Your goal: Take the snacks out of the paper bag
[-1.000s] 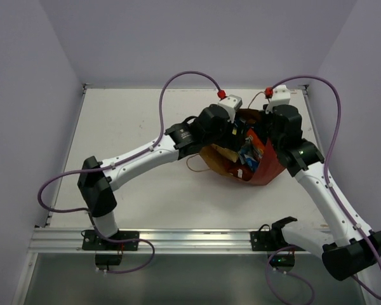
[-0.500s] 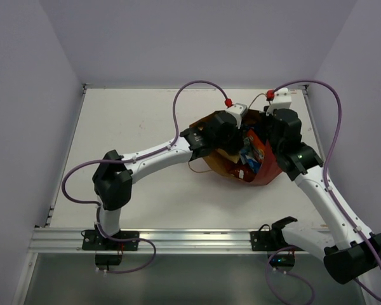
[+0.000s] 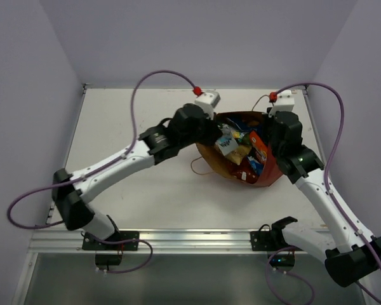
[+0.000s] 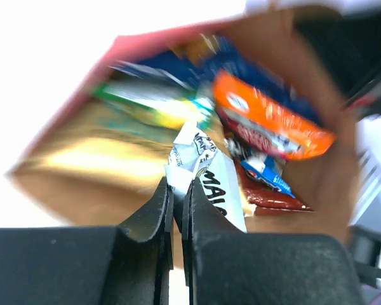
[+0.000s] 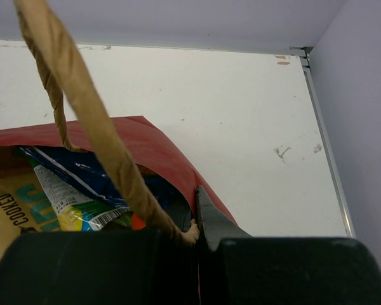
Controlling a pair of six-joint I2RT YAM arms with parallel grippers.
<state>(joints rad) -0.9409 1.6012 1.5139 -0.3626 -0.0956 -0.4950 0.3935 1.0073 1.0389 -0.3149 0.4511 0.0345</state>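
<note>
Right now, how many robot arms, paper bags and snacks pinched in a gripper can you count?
Robot arms: 2, the left arm and the right arm
Paper bag: 1
Snack pinched: 1, the white packet in the left gripper
Total: 4
Other snacks inside the bag are too jumbled to count.

Left arm reaches forward, left gripper (image 4: 178,190) jaws pinched tight on a white packet (image 4: 206,166). Right arm elbow-bent, right gripper (image 5: 197,194) jaws clamped on the paper bag (image 5: 149,136) rim.
</note>
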